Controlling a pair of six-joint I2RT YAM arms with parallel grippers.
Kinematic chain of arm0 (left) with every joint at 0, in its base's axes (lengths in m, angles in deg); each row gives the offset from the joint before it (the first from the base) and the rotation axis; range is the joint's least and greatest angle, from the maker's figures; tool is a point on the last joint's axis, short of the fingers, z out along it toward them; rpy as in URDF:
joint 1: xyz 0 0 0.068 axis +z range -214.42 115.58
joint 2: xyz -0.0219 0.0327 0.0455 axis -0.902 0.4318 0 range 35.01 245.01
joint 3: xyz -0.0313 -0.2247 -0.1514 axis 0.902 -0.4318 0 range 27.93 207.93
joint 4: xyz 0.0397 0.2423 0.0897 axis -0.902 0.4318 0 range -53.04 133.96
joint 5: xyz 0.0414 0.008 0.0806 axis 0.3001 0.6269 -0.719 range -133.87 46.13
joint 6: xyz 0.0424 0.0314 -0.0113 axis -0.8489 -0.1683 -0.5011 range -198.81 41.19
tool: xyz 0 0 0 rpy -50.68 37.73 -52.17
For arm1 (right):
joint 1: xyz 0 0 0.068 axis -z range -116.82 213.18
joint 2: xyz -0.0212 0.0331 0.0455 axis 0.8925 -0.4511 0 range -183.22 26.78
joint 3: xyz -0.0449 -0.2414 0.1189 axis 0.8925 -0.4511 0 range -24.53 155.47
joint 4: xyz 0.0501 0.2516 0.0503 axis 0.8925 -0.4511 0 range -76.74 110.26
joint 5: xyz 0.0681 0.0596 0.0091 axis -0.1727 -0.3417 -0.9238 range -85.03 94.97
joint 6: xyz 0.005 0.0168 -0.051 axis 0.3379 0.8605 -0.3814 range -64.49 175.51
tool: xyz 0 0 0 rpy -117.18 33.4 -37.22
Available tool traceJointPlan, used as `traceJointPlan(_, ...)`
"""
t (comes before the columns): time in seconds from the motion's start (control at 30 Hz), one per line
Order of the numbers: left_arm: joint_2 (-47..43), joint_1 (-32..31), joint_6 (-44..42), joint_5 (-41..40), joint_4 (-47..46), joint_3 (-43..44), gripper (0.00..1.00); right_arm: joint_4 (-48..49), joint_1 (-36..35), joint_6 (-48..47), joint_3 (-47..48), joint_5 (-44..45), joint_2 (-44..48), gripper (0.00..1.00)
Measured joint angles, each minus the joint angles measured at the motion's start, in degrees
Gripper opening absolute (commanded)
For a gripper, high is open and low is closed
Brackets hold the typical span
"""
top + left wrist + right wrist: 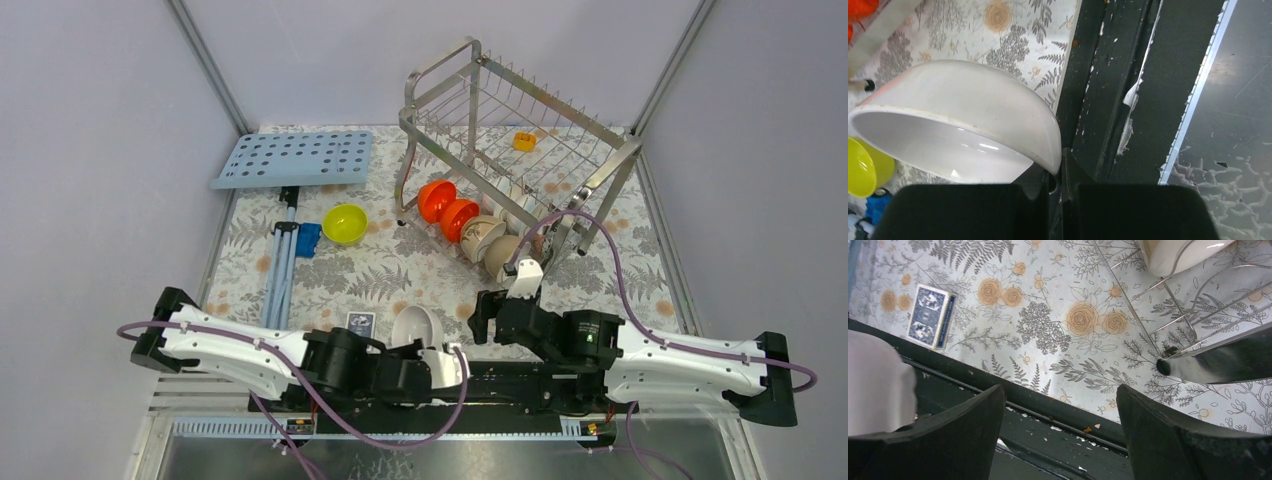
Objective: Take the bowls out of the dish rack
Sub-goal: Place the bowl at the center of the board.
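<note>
High rear overhead; two close downward wrist views; floral tablecloth (400,270) in all

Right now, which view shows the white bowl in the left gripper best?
Left wrist: the white bowl fills much of the frame's left half, rim pinched in the left gripper. Top external shows it small. Right wrist catches only a pale blur at its left edge, probably it.

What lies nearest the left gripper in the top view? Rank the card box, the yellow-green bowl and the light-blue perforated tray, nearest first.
From the left gripper, shut on a white bowl:
1. card box, close by, just to its left.
2. yellow-green bowl, farther back on the left.
3. light-blue perforated tray, at the far left corner.
</note>
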Motion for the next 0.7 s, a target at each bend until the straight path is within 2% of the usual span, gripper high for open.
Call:
traceJointPlan(0.1, 2.49, -1.81, -3.04, -0.85, -2.19, 0.02, 0.0, -1.22, 0.0, 0.15, 1.97, -0.04, 0.02, 0.88)
traceJointPlan(0.37, 18.18, -8.07, -12.74, -3.37, -3.13, 0.07, 0.0, -7.5, 0.0, -1.57, 11.19, -0.52, -0.2, 0.88)
traceJointPlan(0.7, 18.93, -7.93, -29.64, -8.26, -1.62, -0.83, 0.0, -10.99, 0.0, -8.55, 14.12, -7.93, -5.75, 0.84)
